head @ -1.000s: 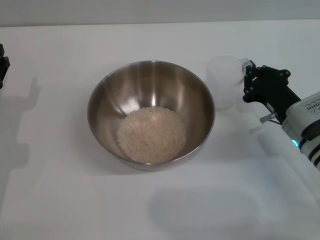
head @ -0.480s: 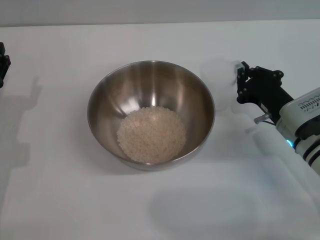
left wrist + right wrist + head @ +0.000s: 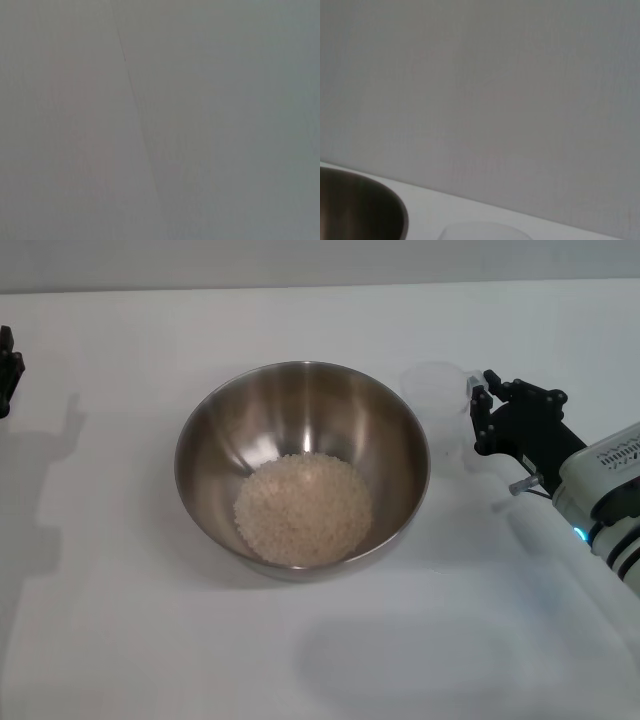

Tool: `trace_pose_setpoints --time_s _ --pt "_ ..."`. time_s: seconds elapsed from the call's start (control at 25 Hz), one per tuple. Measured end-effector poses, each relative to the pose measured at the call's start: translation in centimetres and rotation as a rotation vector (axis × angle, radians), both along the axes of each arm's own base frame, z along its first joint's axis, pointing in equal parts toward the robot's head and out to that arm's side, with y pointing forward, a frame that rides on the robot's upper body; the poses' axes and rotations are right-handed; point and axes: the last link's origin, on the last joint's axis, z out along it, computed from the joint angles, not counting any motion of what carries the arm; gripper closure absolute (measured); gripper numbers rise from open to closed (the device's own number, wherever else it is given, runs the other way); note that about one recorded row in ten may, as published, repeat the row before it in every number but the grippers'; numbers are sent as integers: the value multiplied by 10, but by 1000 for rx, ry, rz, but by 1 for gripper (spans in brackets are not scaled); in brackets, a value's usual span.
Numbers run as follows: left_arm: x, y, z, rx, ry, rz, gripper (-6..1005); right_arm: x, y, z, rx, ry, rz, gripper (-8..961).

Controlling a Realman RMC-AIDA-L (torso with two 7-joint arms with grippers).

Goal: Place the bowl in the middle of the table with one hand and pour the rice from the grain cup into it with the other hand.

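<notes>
The steel bowl (image 3: 302, 465) stands in the middle of the white table (image 3: 120, 640) and holds a heap of rice (image 3: 303, 508). The clear grain cup (image 3: 436, 405) is upright just right of the bowl and looks empty. My right gripper (image 3: 479, 417) is on the cup's right side, part open around its rim handle. The right wrist view shows part of the bowl (image 3: 360, 210) and the cup's rim (image 3: 480, 231). My left gripper (image 3: 7, 375) is parked at the table's far left edge, barely in view.
The left wrist view shows only a plain grey surface. The table's far edge meets a grey wall (image 3: 320, 260) behind the bowl. The right arm (image 3: 610, 490) reaches in from the right side.
My right gripper has carried the grain cup a little left and down beside the bowl, and the cup now stands upright. The bowl, rice and left arm have not moved.
</notes>
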Motion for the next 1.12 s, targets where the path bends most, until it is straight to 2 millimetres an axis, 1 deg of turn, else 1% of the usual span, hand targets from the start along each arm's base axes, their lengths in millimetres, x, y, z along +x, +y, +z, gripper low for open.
trace_pose_setpoints --time_s 0.32,0.48,0.72,0.96,1.04,1.08,1.12 --pt "-1 -1 0 -2 1 3 188 7 -12 -2 -5 14 -21 814" --pt "-1 -2 -1 -7 2 1 188 10 -21 0 16 34 -20 722" --pt "0 -2 -2 -11 4 -2 188 14 -31 2 37 56 -21 470" --pt "-2 -4 -2 -12 4 3 188 17 -55 11 97 105 17 471" --pt "-2 -4 -2 -12 4 3 188 19 -67 17 140 128 35 471" --pt "-2 -4 -2 -12 4 3 188 19 -79 25 191 148 61 472" --pt "-3 -5 -2 -12 4 6 188 19 -79 25 191 148 61 472"
